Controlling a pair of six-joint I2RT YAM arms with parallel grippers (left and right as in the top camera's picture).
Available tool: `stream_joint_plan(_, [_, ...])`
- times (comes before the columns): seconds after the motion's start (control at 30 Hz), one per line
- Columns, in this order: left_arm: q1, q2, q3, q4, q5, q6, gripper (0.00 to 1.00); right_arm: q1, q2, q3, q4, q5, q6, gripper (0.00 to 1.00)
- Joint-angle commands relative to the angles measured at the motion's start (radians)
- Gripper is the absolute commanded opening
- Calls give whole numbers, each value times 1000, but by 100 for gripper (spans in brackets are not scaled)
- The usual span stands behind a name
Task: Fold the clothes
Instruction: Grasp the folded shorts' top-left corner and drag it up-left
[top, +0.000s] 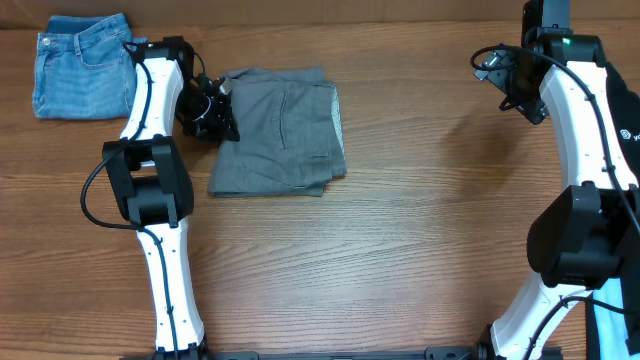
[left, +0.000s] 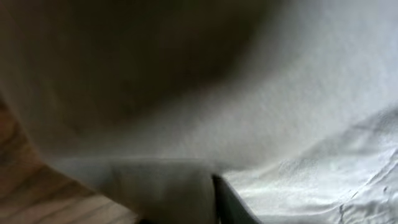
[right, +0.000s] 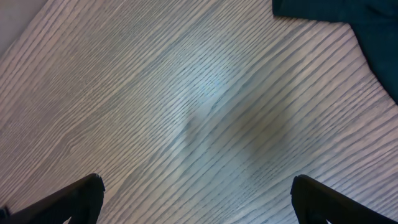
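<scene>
1. The grey shorts (top: 280, 130) are lying folded just right of the blue jeans (top: 82, 65), long axis running roughly away from the robot.
2. The left gripper (top: 215, 110) is sitting at their jeans-side edge (grip: cannot tell).
3. The right gripper (right: 196, 186) is hanging spread, far from the jeans.

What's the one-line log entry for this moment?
left hand: at edge of grey shorts, grip unclear | right hand: open over table | jeans: folded
</scene>
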Motion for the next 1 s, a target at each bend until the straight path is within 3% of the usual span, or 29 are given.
stream_joint_plan(0.0, [-10, 87, -20, 15, -49, -11, 4, -2, -16, 20, 2, 0, 4, 100])
stream_joint_plan(0.43, [44, 87, 367, -65, -385, -76, 4, -2, -16, 20, 1, 0, 4, 100])
stream_joint_plan(0.8, [68, 87, 418, 92, -584, -129, 4, -2, -16, 20, 2, 0, 4, 100])
stream_joint_plan(0.97, [78, 87, 435, 144, -604, -192, 4, -2, -16, 20, 2, 0, 4, 100])
